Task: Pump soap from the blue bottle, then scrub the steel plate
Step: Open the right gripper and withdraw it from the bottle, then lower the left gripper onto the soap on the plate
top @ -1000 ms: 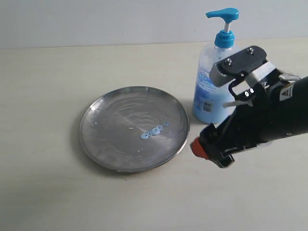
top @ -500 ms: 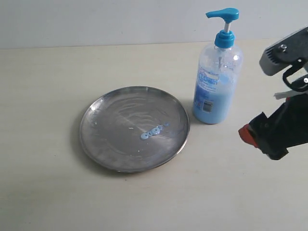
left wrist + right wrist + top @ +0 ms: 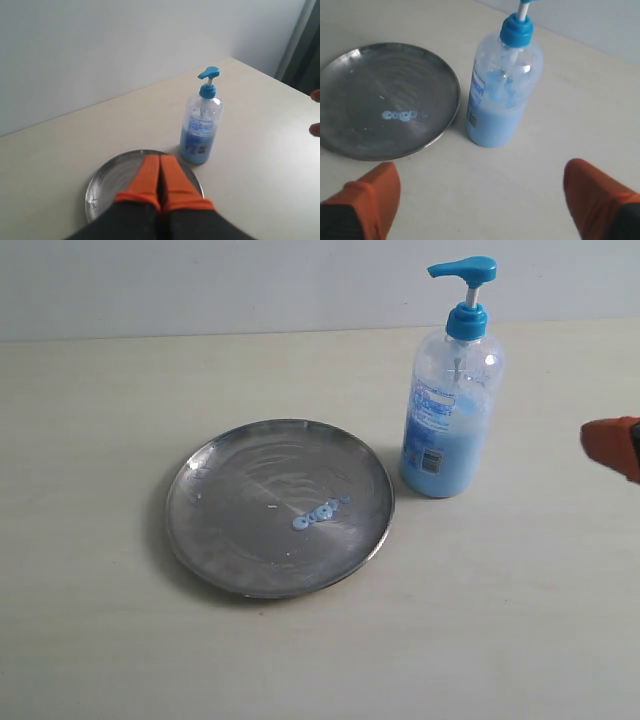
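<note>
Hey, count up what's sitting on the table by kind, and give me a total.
blue bottle: 1
steel plate: 1
streak of soap on the plate: 1
Total: 3

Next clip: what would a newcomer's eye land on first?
The blue bottle stands upright beside the steel plate, close but apart. A short string of soap blobs lies on the plate toward the bottle. The right gripper is open, at the exterior view's right edge.
</note>
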Motion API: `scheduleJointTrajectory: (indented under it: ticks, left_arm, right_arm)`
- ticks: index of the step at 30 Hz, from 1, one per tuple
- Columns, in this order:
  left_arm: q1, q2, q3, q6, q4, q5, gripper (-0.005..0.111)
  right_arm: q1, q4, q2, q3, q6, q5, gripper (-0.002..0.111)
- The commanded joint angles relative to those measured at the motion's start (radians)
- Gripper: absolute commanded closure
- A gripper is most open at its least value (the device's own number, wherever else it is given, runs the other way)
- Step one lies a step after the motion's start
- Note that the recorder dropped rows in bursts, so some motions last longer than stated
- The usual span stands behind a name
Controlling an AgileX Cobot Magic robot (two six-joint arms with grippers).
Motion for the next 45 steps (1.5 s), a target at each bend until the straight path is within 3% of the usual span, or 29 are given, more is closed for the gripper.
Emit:
scheduleJointTrajectory:
  ticks: [1, 3, 4, 6, 11, 16, 23, 38, 45]
  left_arm:
    - [0.002, -0.006, 0.003, 0.000, -0.006, 0.046, 0.106]
    - [0.002, -0.006, 0.003, 0.000, -0.006, 0.071, 0.106]
    - [0.002, -0.004, 0.003, 0.000, -0.006, 0.109, 0.106]
    - [0.002, 0.009, 0.003, 0.000, -0.013, 0.181, 0.106]
    - [0.002, 0.138, 0.003, -0.004, -0.040, 0.347, 0.106]
    - [0.002, 0.335, 0.003, 0.000, -0.032, 0.333, 0.106]
    - [-0.018, 0.599, 0.003, 0.032, -0.029, 0.200, 0.106]
    - [-0.192, 0.953, 0.003, 0.054, -0.036, -0.174, 0.106]
    - [-0.243, 1.107, -0.050, 0.056, -0.047, -0.281, 0.106]
  right_arm:
    - [0.000, -0.009, -0.093, -0.006, 0.004, 0.007, 0.054]
    - [0.000, -0.009, -0.145, -0.006, 0.004, 0.020, 0.074]
    - [0.000, -0.009, -0.199, -0.006, 0.003, 0.031, 0.091]
    - [0.000, -0.007, -0.276, -0.006, 0.003, 0.034, 0.108]
    - [0.000, -0.007, -0.469, -0.006, -0.004, 0.034, 0.108]
    - [0.000, -0.016, -0.589, -0.006, -0.004, 0.032, 0.108]
    - [0.000, -0.061, -0.649, 0.005, -0.004, 0.030, 0.108]
    - [0.000, -0.061, -0.656, 0.126, -0.004, -0.043, 0.108]
    - [0.000, -0.061, -0.656, 0.175, 0.003, -0.093, 0.108]
